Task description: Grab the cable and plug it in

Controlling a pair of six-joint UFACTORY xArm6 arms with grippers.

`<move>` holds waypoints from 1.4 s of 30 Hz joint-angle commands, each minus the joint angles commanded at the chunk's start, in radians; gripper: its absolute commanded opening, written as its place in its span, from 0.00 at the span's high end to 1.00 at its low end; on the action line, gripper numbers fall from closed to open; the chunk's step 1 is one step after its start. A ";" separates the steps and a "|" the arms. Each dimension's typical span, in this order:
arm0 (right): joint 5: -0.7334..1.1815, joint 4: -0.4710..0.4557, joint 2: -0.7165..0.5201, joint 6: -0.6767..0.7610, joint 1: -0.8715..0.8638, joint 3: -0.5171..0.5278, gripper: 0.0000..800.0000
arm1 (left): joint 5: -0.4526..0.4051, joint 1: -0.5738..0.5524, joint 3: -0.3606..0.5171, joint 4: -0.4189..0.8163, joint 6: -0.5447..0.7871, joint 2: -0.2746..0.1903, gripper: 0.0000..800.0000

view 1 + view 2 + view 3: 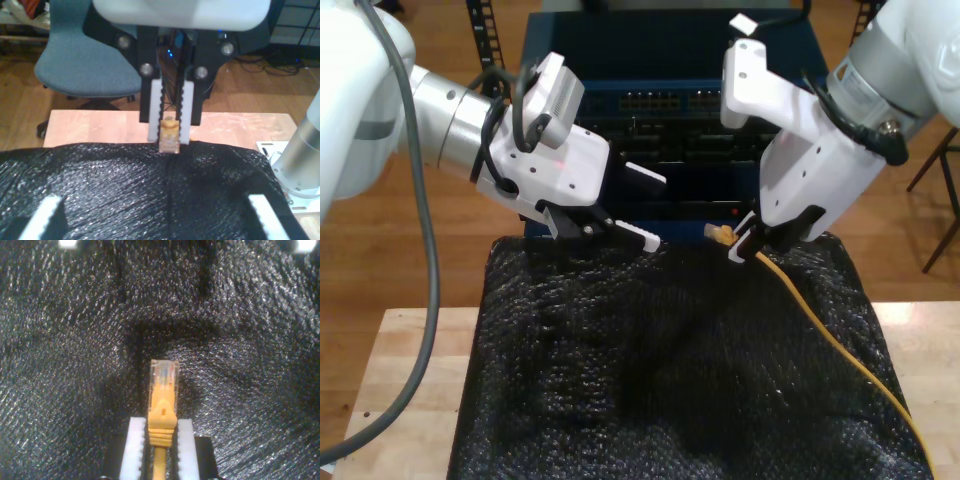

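Pinching the cable [160,422] by its yellow boot, my second gripper [156,437] has its two white ribbed fingers [134,447] closed on either side just behind the clear plug [164,375], which juts straight out ahead of the fingertips. From the exterior view, the cord trails back from this gripper over the black textured cover [650,380] and off toward that view's lower right.

The cable looks light and limp along its length, so it should drag without resistance, though the slack could snag on the cover. The plug itself is small, hard plastic, probably with a thin latch tab that would crack under a skewed push. Holding at the boot seems the right place: stiff enough to steer the tip, and clear of the contacts.

My first gripper [638,205] hovers with its fingers spread, holding nothing; its wrist view looks across at the second gripper with the plug at its tips.

Beyond both grippers, in the exterior view, stands a dark network switch [665,120] with rows of ports, apart from the plug.
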 joint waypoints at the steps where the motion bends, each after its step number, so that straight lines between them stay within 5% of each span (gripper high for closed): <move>1: 0.000 0.011 0.000 0.000 0.000 -0.002 0.99 | 0.003 0.002 0.000 0.000 0.000 -0.002 0.02; 42: -0.009 0.061 0.080 0.003 0.063 -0.049 0.99 | 0.023 0.002 0.029 0.000 0.038 -0.008 0.22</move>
